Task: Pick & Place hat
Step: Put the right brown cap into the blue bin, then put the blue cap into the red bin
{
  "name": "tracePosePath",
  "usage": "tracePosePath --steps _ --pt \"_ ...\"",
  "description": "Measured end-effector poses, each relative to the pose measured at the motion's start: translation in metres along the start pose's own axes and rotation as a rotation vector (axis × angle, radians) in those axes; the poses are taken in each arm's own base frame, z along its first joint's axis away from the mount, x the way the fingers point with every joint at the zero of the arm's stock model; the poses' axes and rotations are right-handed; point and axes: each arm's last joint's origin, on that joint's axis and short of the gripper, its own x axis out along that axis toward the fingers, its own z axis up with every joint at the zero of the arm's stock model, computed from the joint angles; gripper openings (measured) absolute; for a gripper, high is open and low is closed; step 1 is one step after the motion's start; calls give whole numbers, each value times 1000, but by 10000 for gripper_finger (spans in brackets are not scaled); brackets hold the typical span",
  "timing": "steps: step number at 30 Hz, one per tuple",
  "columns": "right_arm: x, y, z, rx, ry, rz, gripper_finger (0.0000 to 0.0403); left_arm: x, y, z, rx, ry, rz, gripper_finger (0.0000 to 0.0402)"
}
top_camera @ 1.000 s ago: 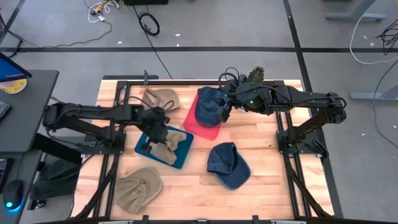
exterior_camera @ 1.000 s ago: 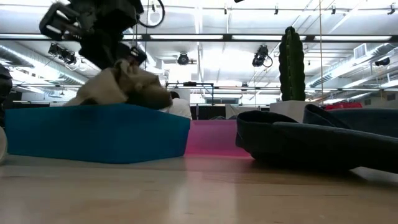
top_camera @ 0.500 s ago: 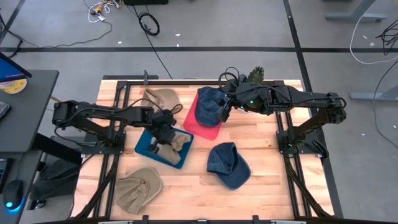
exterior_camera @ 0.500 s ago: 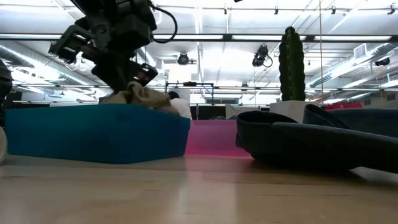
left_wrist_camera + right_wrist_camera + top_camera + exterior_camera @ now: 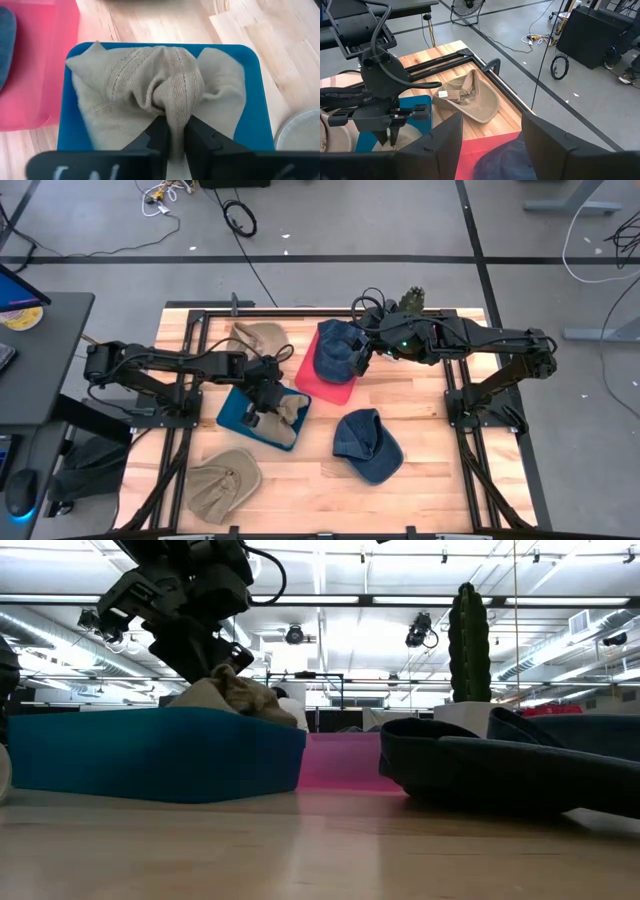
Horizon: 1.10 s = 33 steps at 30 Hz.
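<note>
A tan hat (image 5: 140,85) lies bunched in the blue tray (image 5: 252,100), which sits left of the table's middle (image 5: 230,412). My left gripper (image 5: 172,122) stands over it (image 5: 260,406), pointing down and starting to open, its fingers still in the hat's fabric. In the low view the hat (image 5: 235,695) humps above the tray wall (image 5: 150,755) under the gripper (image 5: 195,645). My right gripper (image 5: 492,127) hangs open over a blue hat (image 5: 335,348) that lies on the pink tray (image 5: 325,388). My left gripper has a raised fold in the middle of the tan hat (image 5: 172,102) between its two fingers (image 5: 157,132), coming from above and pointing down. The fabric is gathered up into a ridge at the fingers. The rest of the hat lies spread in the blue tray.
A second blue hat (image 5: 368,445) lies on the wood near the table's middle. One tan hat (image 5: 258,338) lies at the far edge and shows in the right wrist view (image 5: 470,97). Another tan hat (image 5: 222,480) lies near the front left corner. Black frame rails run along both sides.
My left gripper has moved a little toward the table's right and gone down with the tan hat. The hat, held above the blue tray a second ago, now sits lower in the tray. The gripper has begun to open, with its fingers still in the fabric. The right arm has kept still.
</note>
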Motion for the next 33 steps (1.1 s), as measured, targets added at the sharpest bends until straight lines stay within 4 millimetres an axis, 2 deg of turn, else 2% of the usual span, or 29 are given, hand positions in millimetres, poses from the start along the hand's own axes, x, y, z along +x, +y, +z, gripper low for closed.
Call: tracePosePath --steps 4,14,18,21,26,29,33 --pt "0 0 0 0 0 0 205 0 0 1 -12 -10 4 100" --pt "0 0 0 0 0 0 205 0 3 0 11 19 78 237" --pt "0 0 0 -1 0 0 205 0 2 0 -13 19 77 274" --pt "0 0 0 -2 2 0 205 0 2 0 -52 19 81 286" --pt "-4 -2 -1 0 12 11 205 -7 2 -1 -201 23 144 284" --pt "-10 -6 -2 17 23 11 205 -19 -2 3 -208 -27 166 274" --pt "-23 -14 -7 62 83 24 205 -45 -5 18 -187 -102 256 255"
